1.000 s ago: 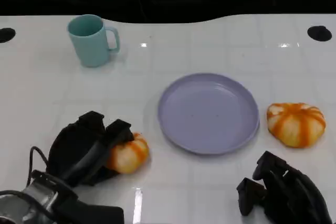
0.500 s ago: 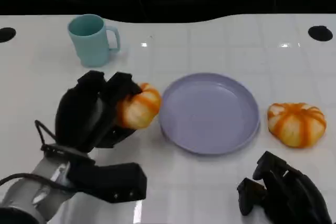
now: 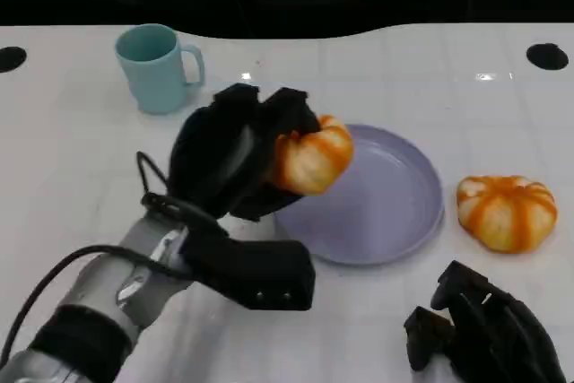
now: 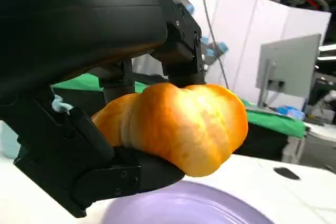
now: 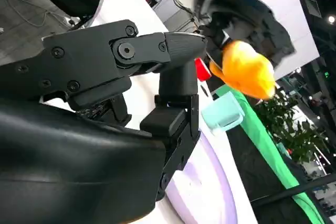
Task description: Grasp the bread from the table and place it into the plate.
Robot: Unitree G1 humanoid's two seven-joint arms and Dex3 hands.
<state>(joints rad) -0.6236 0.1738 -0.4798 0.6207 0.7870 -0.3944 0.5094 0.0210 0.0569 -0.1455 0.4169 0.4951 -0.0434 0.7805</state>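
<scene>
My left hand (image 3: 235, 152) grips an orange-and-cream bread roll (image 3: 313, 157) and holds it in the air over the left rim of the lilac plate (image 3: 395, 213). The left wrist view shows the roll (image 4: 181, 125) pinched between black fingers (image 4: 173, 30) with the plate (image 4: 184, 211) just below. A second bread roll (image 3: 506, 212) lies on the table to the right of the plate. My right hand (image 3: 480, 334) rests low at the front right, fingers curled with nothing in them. From the right wrist view, the held roll (image 5: 245, 69) and the left hand (image 5: 247, 11) appear beyond my right hand's fingers (image 5: 157, 77).
A teal mug (image 3: 159, 68) stands at the back left of the white table (image 3: 72, 177); it shows in the right wrist view as mug (image 5: 226, 114). Two black holes (image 3: 546, 56) mark the table's far corners. A monitor (image 4: 289, 66) stands beyond the table.
My left hand has lifted the bread roll off the table and carried it up and to the right, from the front left to above the plate's left rim. The right hand stayed still.
</scene>
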